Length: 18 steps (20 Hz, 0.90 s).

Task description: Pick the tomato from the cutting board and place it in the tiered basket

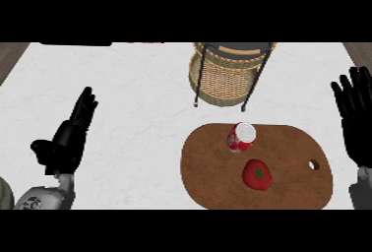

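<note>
While we size this up from big to small: the white worktop [138,98] carries everything, and down toward its 4 o'clock corner lies the brown cutting board [210,167], with its handle hole on the 3 o'clock edge. At 12 o'clock from the board stands the wicker tiered basket [222,81] in its dark wire frame, near the board but not touching it.

Our left hand [69,135] is out at 9 o'clock, well apart from the board. Its fingers are straight, its thumb is out and it holds nothing. Our right hand [356,118] is at 3 o'clock, just beside the board, fingers straight and spread, touching nothing we can see.

On the board, a red can [241,137] with a white top looks upright to us. At 5 o'clock from it, near but apart, sits the tomato [256,174], green stem star facing up.

We reckon the tomato is light, smooth-skinned and a bit soft, so it could slip, roll or bruise. We'd take it across its widest part from above, thumb on one side and fingers opposite. The right hand looks like the natural pick, coming in from 3 o'clock to stay off the can.
</note>
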### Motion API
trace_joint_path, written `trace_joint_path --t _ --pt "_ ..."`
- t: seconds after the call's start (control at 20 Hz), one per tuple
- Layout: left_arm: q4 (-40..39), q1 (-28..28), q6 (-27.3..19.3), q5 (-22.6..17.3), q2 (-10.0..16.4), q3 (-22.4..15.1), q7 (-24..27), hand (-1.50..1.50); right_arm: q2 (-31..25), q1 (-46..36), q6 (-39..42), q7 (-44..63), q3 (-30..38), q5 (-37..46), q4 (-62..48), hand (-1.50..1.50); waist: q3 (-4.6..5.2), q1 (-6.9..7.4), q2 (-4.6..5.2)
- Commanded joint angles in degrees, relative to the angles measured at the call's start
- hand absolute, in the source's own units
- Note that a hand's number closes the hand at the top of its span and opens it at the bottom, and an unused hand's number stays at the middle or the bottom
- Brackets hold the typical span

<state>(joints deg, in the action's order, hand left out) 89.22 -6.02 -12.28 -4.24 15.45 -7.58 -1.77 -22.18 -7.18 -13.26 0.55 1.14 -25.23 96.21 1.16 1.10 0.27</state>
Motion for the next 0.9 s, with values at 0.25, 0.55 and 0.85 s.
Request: trace_joint_path --t 0.25,0.55,0.85 --pt "-1.3 0.3 6.3 -5.9 4.2 4.1 -6.6 0.0 8.1 -2.0 -14.3 -2.6 -22.5 26.2 14.6 1.5 -0.92 -0.31 -0.8" --pt "-1.4 1.8 6.7 -7.4 2.4 3.1 -7.8 0.0 15.5 11.7 -40.5 3.9 -16.6 39.7 2.9 -1.5 -0.9 -2.03 -0.48" --pt "-1.0 1.7 8.0 -7.8 4.1 4.4 -8.2 0.0 10.1 17.8 -39.3 18.2 -23.8 63.3 8.5 -1.5 -0.58 -2.4 -0.63"
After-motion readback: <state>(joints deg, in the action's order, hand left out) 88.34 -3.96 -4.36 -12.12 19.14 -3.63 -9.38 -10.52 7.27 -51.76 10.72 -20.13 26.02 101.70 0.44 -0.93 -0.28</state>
